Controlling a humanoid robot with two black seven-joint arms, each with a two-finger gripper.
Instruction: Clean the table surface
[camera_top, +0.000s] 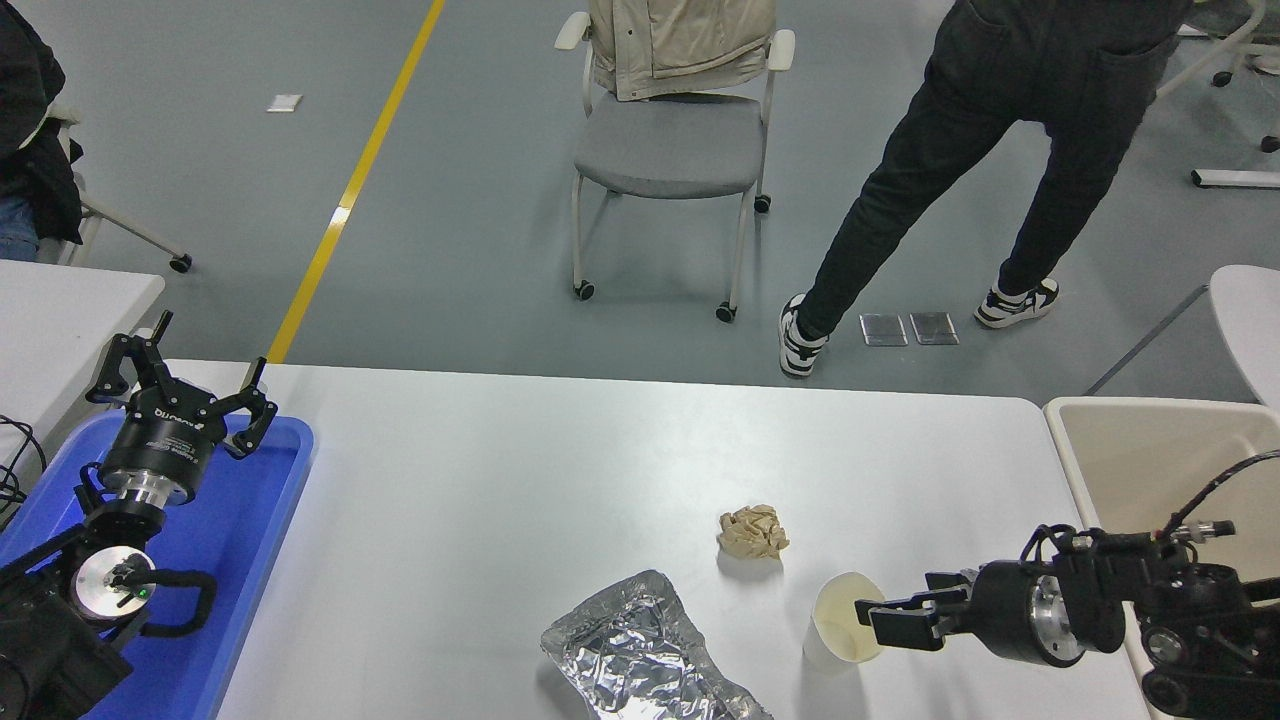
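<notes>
The white table surface (500, 460) carries a crumpled tan paper ball (753, 531), a flattened sheet of silver foil (640, 648) near the front edge, and a pale paper cup (840, 622) standing upright with its mouth up. My right gripper (872, 617) reaches in low from the right. It is open, and its fingertips sit at the cup's right rim, overlapping the mouth. My left gripper (185, 385) is parked open above the blue tray (250, 520) at the left.
A beige bin (1140, 450) stands just off the table's right end. Beyond the far edge are a grey chair (668, 150) with a jacket on it and a person in black trousers (1000, 130) stepping right. A second white table (60, 310) is at the left.
</notes>
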